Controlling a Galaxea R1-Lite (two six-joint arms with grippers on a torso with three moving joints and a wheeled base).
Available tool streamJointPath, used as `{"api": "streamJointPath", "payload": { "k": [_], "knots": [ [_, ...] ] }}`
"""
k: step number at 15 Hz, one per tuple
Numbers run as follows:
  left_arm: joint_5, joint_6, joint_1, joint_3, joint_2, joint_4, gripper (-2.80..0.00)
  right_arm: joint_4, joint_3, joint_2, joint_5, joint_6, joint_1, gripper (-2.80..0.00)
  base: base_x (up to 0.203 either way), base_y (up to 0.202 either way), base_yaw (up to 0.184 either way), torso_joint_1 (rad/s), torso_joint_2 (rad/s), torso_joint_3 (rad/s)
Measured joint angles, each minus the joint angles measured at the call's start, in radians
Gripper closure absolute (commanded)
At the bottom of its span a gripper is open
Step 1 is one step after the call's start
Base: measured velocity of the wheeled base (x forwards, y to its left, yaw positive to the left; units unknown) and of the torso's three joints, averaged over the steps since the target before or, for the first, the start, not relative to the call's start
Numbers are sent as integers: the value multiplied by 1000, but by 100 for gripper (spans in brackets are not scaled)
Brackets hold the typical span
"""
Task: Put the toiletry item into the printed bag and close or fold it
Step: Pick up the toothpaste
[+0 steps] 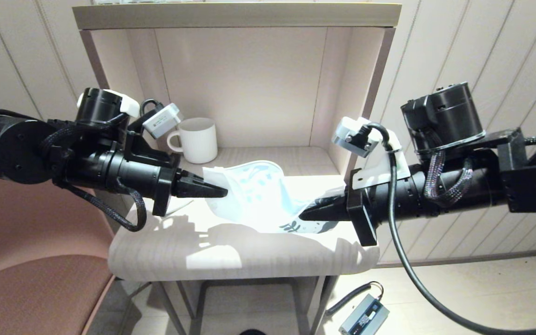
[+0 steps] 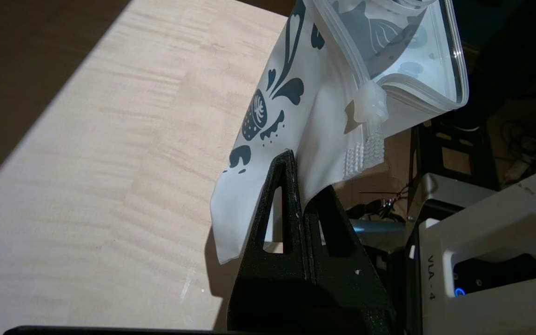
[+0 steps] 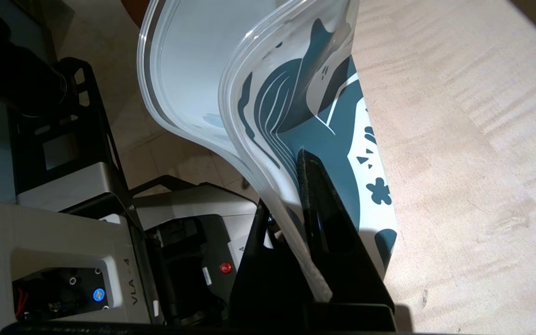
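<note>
The printed bag (image 1: 258, 195), white with teal leaf print, hangs curved above the small table (image 1: 249, 260), stretched between both grippers. My left gripper (image 1: 224, 191) is shut on its left edge; in the left wrist view the fingers (image 2: 291, 195) pinch the white corner of the bag (image 2: 324, 121). My right gripper (image 1: 303, 215) is shut on the printed right end; in the right wrist view the bag (image 3: 342, 139) runs between the closed jaws of the gripper (image 3: 289, 186), with its mouth gaping open above. The toiletry item shows in no view.
A white mug (image 1: 199, 139) stands at the back left inside the open shelf niche (image 1: 249, 83). A pink chair (image 1: 26, 279) is at the left. A small device with a cable (image 1: 363, 316) lies on the floor below right.
</note>
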Motion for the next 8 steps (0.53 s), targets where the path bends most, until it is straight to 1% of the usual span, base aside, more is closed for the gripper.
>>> {"api": "streamJointPath", "payload": {
  "k": [5, 8],
  "knots": [
    [2, 0, 2, 5, 5, 0, -280, 1, 0, -8, 0, 0, -2, 0, 0, 0, 0, 0, 0, 0],
    [3, 3, 23, 15, -4, 2, -280, 0, 13, -23, 1, 0, -6, 0, 0, 0, 0, 0, 0, 0]
  ]
}}
